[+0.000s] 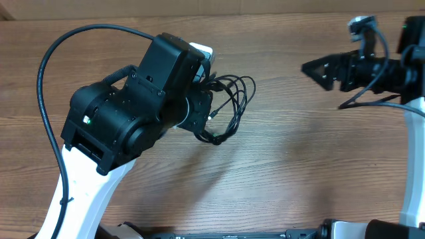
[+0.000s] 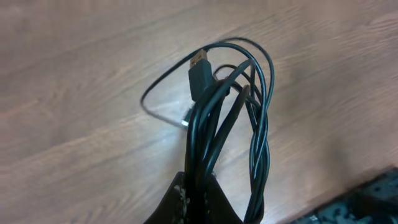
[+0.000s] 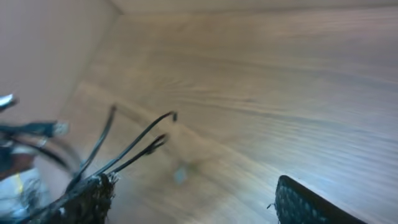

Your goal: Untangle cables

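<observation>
The left hand (image 2: 194, 198) is pressed together on the cables (image 2: 200, 124) and pinches the black bundle between its fingers. The loops and a small plug (image 2: 199, 67) reach out beyond the fingertips, over the wooden bench (image 1: 299, 166), a little left of its middle. The right hand (image 3: 193, 190) is at the far right, well apart from the coil, with its fingers spread wide.

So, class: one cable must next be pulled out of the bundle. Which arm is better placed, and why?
Right. The right pincer is open and empty, pointing toward the cables across the table. The left pincer is shut on the bundle, so it likely serves best as the anchor.
</observation>
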Available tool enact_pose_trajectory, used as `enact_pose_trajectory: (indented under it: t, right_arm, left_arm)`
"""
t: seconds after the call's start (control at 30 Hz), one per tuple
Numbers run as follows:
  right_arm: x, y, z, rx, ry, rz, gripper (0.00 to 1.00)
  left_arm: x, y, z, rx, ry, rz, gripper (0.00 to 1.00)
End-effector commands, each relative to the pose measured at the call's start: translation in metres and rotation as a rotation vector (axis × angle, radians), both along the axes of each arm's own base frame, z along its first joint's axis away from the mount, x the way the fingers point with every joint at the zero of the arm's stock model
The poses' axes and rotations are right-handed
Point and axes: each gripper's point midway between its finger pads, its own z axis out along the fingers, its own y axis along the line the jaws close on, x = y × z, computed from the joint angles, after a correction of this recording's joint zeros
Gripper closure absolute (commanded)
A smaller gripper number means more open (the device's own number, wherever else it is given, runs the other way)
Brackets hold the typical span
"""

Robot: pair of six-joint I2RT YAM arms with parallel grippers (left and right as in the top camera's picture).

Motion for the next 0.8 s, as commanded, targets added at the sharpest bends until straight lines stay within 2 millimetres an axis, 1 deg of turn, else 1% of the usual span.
enact_pose_trajectory:
  t: [0.0, 0.07, 0.1, 0.17, 0.27, 0.3, 0.37, 0.4, 0.43, 0.57, 0.6, 0.7, 0.73, 0.77]
  right_arm:
    - [-0.011, 0.027, 0.006, 0.041, 0.013, 0.074, 0.18]
    - [-0.017, 0.038, 0.005, 0.050, 0.041, 0.097, 0.21]
    - [-0.022, 0.046, 0.004, 0.052, 0.058, 0.117, 0.27]
    - [-0.029, 0.057, 0.002, 0.052, 0.078, 0.150, 0.30]
    - [-0.039, 0.077, 0.001, 0.073, 0.131, 0.179, 0.30]
    - [-0.040, 0.079, 0.001, 0.075, 0.137, 0.181, 0.29]
    - [-0.047, 0.093, 0.003, 0.094, 0.156, 0.215, 0.25]
    - [-0.051, 0.098, 0.004, 0.099, 0.155, 0.236, 0.25]
    - [-0.056, 0.109, 0.007, 0.109, 0.147, 0.274, 0.25]
    - [-0.058, 0.129, 0.014, 0.123, 0.113, 0.319, 0.26]
    - [-0.056, 0.132, 0.016, 0.129, 0.103, 0.322, 0.28]
    - [-0.052, 0.141, 0.023, 0.150, 0.076, 0.323, 0.41]
    - [-0.051, 0.144, 0.025, 0.154, 0.067, 0.327, 0.42]
    - [-0.051, 0.146, 0.026, 0.157, 0.063, 0.330, 0.41]
  left_arm:
    - [0.015, 0.018, 0.023, 0.052, -0.145, 0.055, 0.96]
    - [0.025, 0.025, 0.030, 0.055, -0.194, 0.130, 0.96]
    - [0.030, 0.027, 0.035, 0.050, -0.221, 0.161, 0.96]
    - [0.036, 0.025, 0.041, 0.035, -0.253, 0.172, 0.96]
    - [0.044, 0.018, 0.053, -0.011, -0.300, 0.174, 0.96]
    - [0.045, 0.017, 0.055, -0.019, -0.307, 0.174, 0.96]
    - [0.047, 0.007, 0.061, -0.069, -0.321, 0.150, 0.96]
    - [0.047, 0.002, 0.064, -0.093, -0.322, 0.136, 0.96]
    - [0.048, -0.003, 0.066, -0.138, -0.316, 0.141, 0.96]
    - [0.047, -0.013, 0.070, -0.194, -0.305, 0.120, 0.96]
    - [0.045, -0.016, 0.070, -0.207, -0.295, 0.109, 0.96]
    - [0.042, -0.022, 0.069, -0.231, -0.275, 0.080, 0.96]
    - [0.041, -0.023, 0.069, -0.236, -0.271, 0.072, 0.96]
    - [0.040, -0.024, 0.069, -0.240, -0.268, 0.068, 0.96]
